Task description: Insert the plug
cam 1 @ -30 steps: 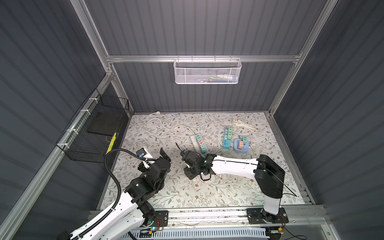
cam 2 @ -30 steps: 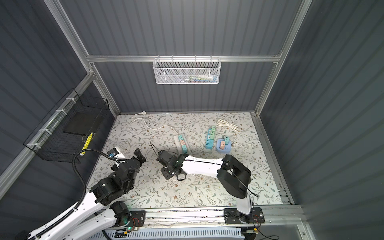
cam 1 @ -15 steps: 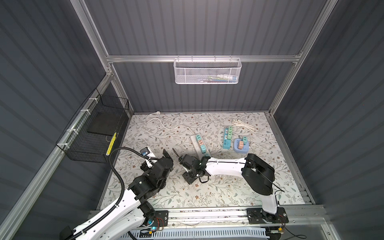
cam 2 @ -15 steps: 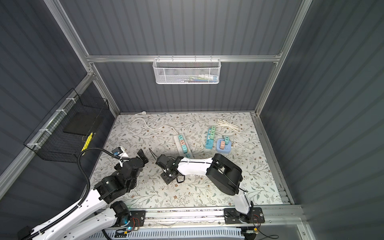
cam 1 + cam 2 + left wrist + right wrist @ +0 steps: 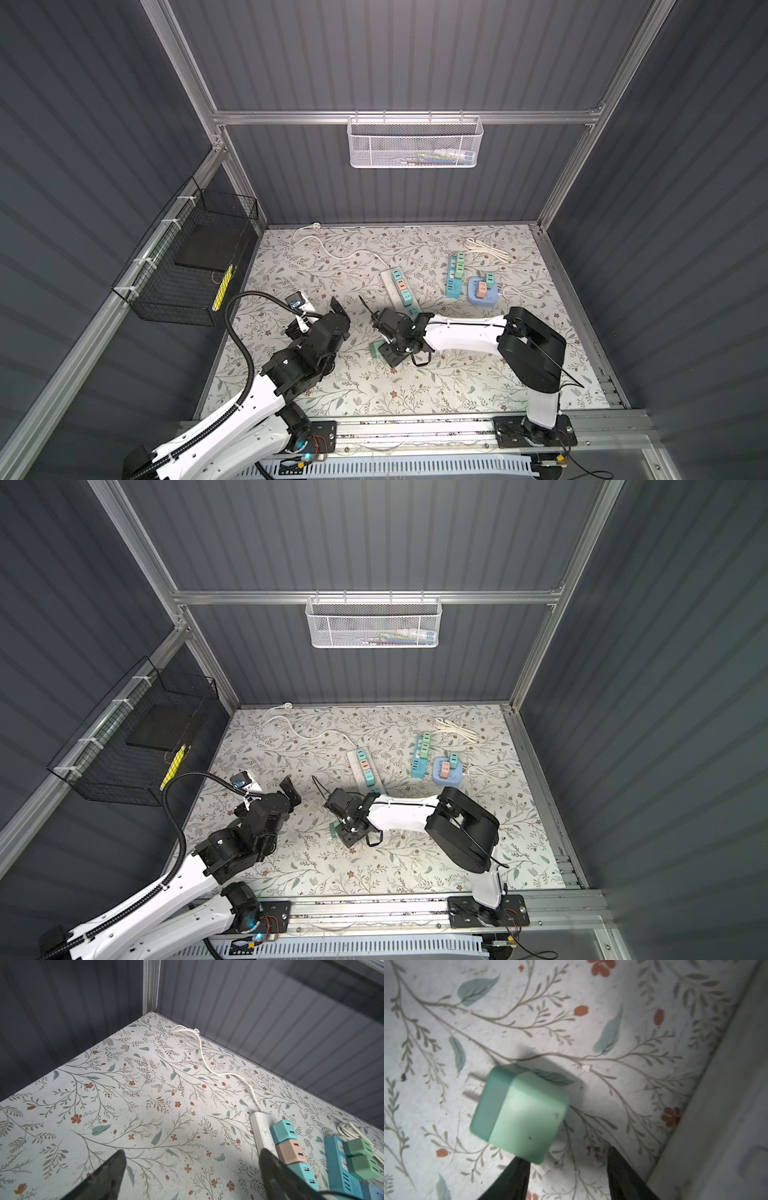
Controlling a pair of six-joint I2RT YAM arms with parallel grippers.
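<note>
One green plug (on its side) lies by the right pincer

High overhead stereo pair (wrist views close-up)

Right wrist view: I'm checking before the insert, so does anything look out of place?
Yes. The green plug lies tipped on its side on the mat, prongs pointing sideways, plugged into nothing. The right fingers stand apart, and the plug sits outside their gap, beside one of them.
</note>
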